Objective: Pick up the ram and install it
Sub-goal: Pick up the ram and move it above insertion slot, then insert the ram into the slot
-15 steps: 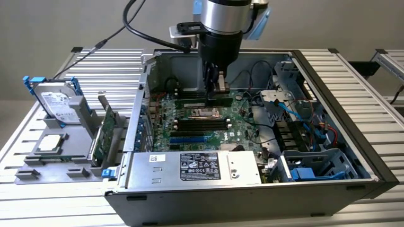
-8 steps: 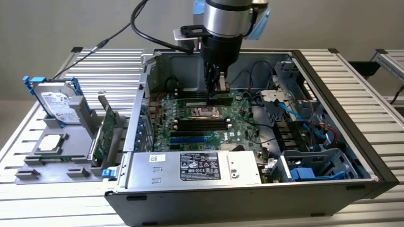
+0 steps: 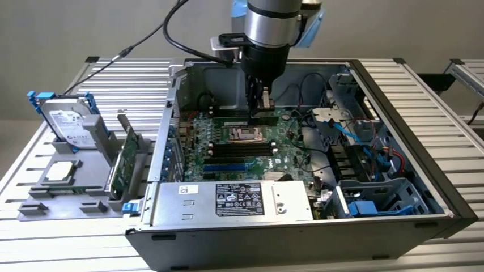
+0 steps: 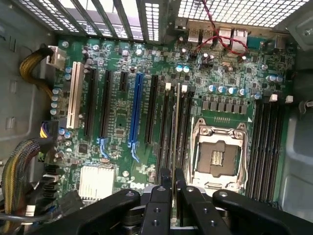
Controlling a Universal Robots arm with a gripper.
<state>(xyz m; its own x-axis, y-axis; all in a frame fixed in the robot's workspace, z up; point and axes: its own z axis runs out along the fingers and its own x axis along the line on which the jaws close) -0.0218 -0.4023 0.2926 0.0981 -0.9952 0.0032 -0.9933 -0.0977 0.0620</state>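
Observation:
My gripper (image 3: 262, 103) reaches down into the open computer case (image 3: 393, 102), just above the motherboard (image 3: 226, 164). In the wrist view the gripper (image 4: 172, 174) is shut on the ram (image 4: 175, 127), which I see edge-on as a thin pale strip running away from the fingertips. The ram hangs over the black memory slots (image 4: 166, 132) beside the processor socket (image 4: 217, 154), lined up along them. I cannot tell whether its lower edge touches a slot. A second bank of memory slots (image 4: 266, 142) lies on the socket's other side.
A grey holder (image 3: 76, 192) on the exterior view's left carries a hard drive (image 3: 68, 122), a green expansion card (image 3: 124, 156) and a processor chip (image 3: 60, 170). The power supply (image 3: 234, 201) fills the case's near side. Blue cables (image 3: 344, 124) and drive cages (image 3: 378, 198) crowd its right.

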